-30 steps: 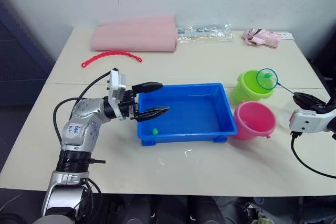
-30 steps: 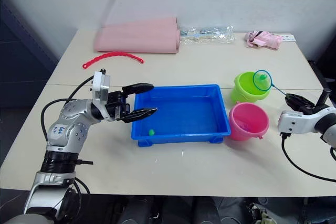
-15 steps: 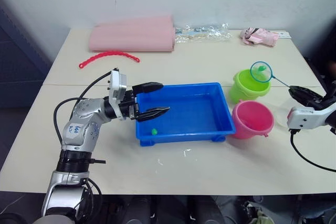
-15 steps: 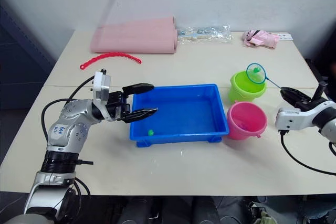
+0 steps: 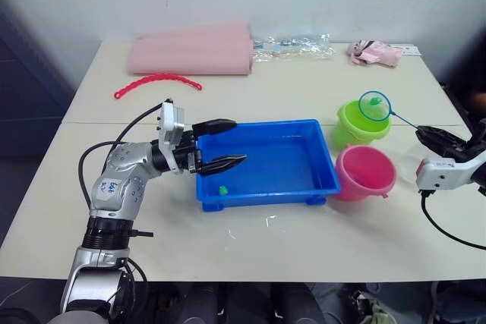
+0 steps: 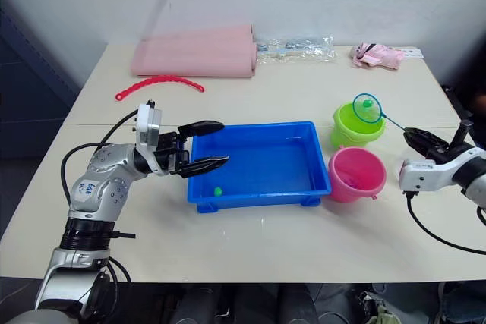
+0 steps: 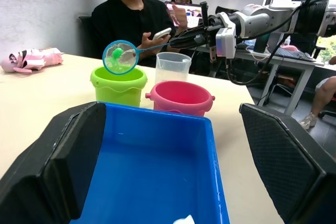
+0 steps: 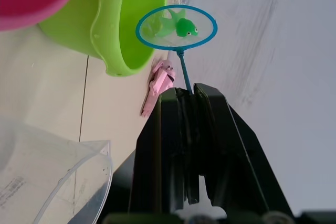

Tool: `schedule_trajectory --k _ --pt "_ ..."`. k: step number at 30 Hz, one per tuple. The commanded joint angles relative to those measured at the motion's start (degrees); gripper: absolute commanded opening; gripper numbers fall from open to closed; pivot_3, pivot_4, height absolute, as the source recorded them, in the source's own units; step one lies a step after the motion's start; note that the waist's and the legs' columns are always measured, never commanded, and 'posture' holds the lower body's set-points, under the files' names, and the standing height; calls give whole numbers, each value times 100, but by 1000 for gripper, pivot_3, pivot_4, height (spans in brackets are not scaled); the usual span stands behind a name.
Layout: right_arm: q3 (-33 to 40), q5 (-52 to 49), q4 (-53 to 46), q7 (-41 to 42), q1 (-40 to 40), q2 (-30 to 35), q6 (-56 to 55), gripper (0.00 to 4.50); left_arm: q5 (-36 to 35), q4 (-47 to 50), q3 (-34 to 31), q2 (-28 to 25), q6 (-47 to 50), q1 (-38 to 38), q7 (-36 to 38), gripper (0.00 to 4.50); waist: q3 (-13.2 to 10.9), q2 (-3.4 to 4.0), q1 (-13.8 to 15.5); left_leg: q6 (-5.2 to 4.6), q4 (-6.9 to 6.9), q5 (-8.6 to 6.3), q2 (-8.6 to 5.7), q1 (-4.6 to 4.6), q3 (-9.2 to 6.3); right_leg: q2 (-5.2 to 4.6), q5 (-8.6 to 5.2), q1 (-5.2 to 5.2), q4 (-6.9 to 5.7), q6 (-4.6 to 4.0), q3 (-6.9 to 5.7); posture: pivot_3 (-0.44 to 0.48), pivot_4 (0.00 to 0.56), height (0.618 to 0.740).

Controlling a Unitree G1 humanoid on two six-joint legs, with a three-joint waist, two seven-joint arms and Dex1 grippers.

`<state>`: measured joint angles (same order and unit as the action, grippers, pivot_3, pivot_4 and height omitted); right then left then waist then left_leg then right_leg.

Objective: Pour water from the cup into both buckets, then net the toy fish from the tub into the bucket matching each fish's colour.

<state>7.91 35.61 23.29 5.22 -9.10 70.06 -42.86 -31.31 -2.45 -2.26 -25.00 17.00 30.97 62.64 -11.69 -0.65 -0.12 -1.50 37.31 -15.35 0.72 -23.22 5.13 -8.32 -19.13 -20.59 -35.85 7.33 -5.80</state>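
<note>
Right pincer clamped on thin dark handle of blue-rimmed hoop net, green plastic fish inside, above lime green bucket. Bright pink bucket beside; clear handled cup behind. Left pincer spread wide, empty, over shallow blue rectangular tub. Red beaded strip well apart on counter.

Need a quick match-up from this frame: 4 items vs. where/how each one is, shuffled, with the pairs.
Things:
1. net
2. left pincer
3. green fish
4. pink bucket

States:
A. open, over the tub's left end
B. lying in the tub
C. held over the green bucket, a green fish inside
D. standing between the tub and the right pincer

Pairs: 1-C, 2-A, 3-B, 4-D
</note>
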Motion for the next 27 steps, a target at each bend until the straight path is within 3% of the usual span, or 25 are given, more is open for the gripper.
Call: schedule_trajectory --k 1,4,12,15,20,24,27 --pt "179 39 246 -283 16 189 188 0 -63 221 -51 -7 -61 10 -9 4422 0 0 2 0 0 0 0 0 0 0 0 0 0 0 0 0 150 740" --pt "50 -131 -9 -164 66 158 -162 0 -66 224 -51 1 -52 7 -25 4422 0 0 -2 0 0 0 0 0 0 0 0 0 0 0 0 0 150 740" --pt "163 -202 56 -275 21 89 213 0 -76 239 -32 24 -47 14 -54 4422 0 0 -5 1 1 1 0 1 0 0 0 -1 0 0 1 0 150 740" --pt "385 -968 48 0 -43 -128 391 0 -80 245 -55 -1 -44 -8 -57 4422 0 0 -4 1 1 1 0 1 0 0 0 0 0 0 1 0 150 740" --pt "556 -4669 -924 2227 46 -847 1092 0 -161 247 -330 -224 -105 -232 2 4422 0 0 -8 0 1 1 1 2 -7 3 0 9 0 0 -6 0 150 740" --pt "702 -7351 -2648 3680 523 -1108 3123 0 -303 352 -716 -420 -192 -589 10 4422 -1 3 3 0 1 1 10 3 -12 10 0 9 -5 -1 -7 0 150 740" --pt "610 -8010 -3507 4196 819 -927 4261 0 -374 470 -940 -544 -199 -844 -28 4422 -2 2 15 -5 0 -3 11 2 -26 6 0 17 1 -1 -13 0 150 740"
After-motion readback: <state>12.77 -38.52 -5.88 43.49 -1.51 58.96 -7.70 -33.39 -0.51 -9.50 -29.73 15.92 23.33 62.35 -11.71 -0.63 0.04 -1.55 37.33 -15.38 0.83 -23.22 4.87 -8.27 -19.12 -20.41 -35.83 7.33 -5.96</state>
